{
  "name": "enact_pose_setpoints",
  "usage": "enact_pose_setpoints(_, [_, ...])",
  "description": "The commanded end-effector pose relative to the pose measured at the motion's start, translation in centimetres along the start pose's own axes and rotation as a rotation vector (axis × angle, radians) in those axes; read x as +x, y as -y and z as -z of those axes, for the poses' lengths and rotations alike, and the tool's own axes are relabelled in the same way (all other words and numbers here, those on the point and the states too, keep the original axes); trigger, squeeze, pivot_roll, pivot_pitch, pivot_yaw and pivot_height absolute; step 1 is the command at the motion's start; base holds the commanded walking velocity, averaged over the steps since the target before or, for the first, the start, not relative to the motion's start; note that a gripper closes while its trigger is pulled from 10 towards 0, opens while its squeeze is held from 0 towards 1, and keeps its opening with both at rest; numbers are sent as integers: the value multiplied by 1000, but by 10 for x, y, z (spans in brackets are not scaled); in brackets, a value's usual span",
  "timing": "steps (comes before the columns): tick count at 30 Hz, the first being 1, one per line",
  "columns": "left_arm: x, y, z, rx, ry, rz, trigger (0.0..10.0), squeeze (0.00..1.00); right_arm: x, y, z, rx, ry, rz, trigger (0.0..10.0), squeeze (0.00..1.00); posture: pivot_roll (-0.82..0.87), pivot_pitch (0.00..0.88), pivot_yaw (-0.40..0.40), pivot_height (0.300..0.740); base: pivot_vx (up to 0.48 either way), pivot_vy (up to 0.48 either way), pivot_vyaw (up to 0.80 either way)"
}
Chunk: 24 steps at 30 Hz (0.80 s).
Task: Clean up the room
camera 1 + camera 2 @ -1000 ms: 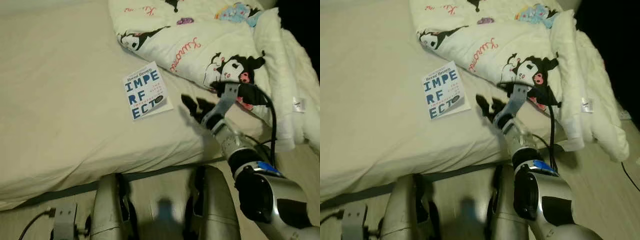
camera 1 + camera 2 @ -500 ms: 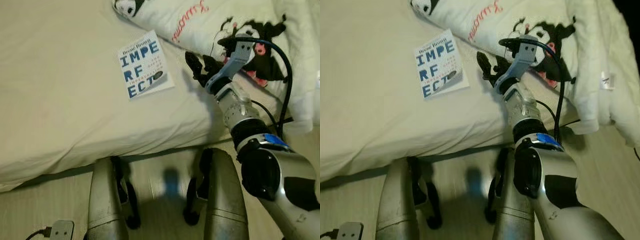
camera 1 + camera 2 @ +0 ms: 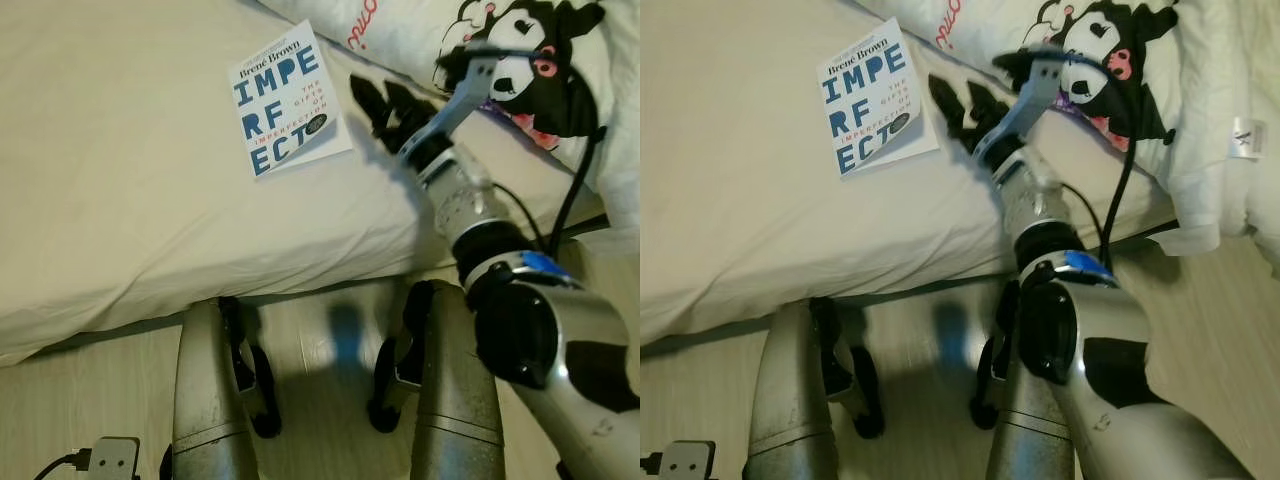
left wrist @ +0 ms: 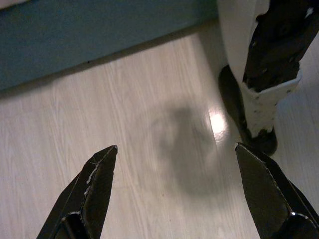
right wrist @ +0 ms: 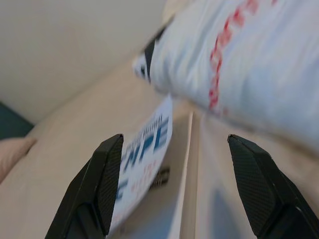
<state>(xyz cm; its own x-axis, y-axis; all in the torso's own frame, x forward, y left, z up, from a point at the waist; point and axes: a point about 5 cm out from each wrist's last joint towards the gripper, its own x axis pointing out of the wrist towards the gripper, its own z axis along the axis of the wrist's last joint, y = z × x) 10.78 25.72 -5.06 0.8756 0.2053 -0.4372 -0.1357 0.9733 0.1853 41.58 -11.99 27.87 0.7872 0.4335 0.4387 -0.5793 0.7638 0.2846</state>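
Note:
A white paperback (image 3: pixel 283 100) with blue letters lies flat on the cream bed sheet (image 3: pixel 120 150), close to the bed's front edge. My right gripper (image 3: pixel 382 102) hovers open just to the right of the book, a short gap from its edge, fingers pointing toward it. Seen from the right wrist, the book (image 5: pixel 147 154) lies ahead between the two spread fingers (image 5: pixel 102 186). My left gripper (image 4: pixel 174 199) hangs open over the pale wood floor (image 4: pixel 149 109), holding nothing.
A white comforter (image 3: pixel 520 70) with black cartoon figures is bunched on the bed behind and right of my right arm. My two silver legs (image 3: pixel 210 400) stand on the wood floor against the bed's edge. The small grey camera mount on my left wrist shows at left.
The camera has tipped down and closer to the bed. My right gripper has moved a little forward and nearer to the book, and stays open.

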Motion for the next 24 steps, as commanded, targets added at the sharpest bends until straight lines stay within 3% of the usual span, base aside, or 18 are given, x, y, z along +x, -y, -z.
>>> enact_pose_setpoints(1, [-17, 0, 20, -7, -87, 0, 10000, 0, -2, -1, 8, 23, -16, 2, 10000, 0, 120, 517, 131, 483, 0, 0, 0])
enact_pose_setpoints(3, [-18, 1, 20, -7, -90, 3, 10000, 0, -3, -3, 14, 8, -51, -5, 10000, 0, 120, 522, 127, 483, 0, 0, 0])
enact_pose_setpoints(4, [-22, 3, 21, -10, -87, 7, 10000, 0, -5, -6, 28, -26, -125, -25, 10000, 0, 121, 533, 120, 483, 0, 0, 0])
enact_pose_setpoints(8, [-28, 4, 22, -15, -82, 6, 10000, 0, -5, -12, 37, -32, -166, -47, 10000, 0, 127, 538, 113, 483, 0, 0, 0])
enact_pose_setpoints(15, [-39, 7, 23, -25, -79, 1, 10000, 0, 5, -22, 33, -50, -184, -67, 10000, 0, 128, 562, 97, 483, 0, 0, 0])
enact_pose_setpoints(18, [-39, 8, 21, -31, -68, -1, 10000, 0, 5, -20, 36, -84, -236, -13, 10000, 0, 125, 581, 91, 483, 0, 0, 0])
enact_pose_setpoints(21, [-43, 9, 17, -36, -54, -1, 10000, 0, 0, -10, 46, -122, -321, 119, 10000, 0, 120, 611, 92, 483, 0, 0, 0])
enact_pose_setpoints(24, [-44, 10, 15, -41, -47, 3, 10000, 0, -5, -5, 50, -87, -335, 177, 10000, 0, 120, 611, 92, 483, 0, 0, 0])
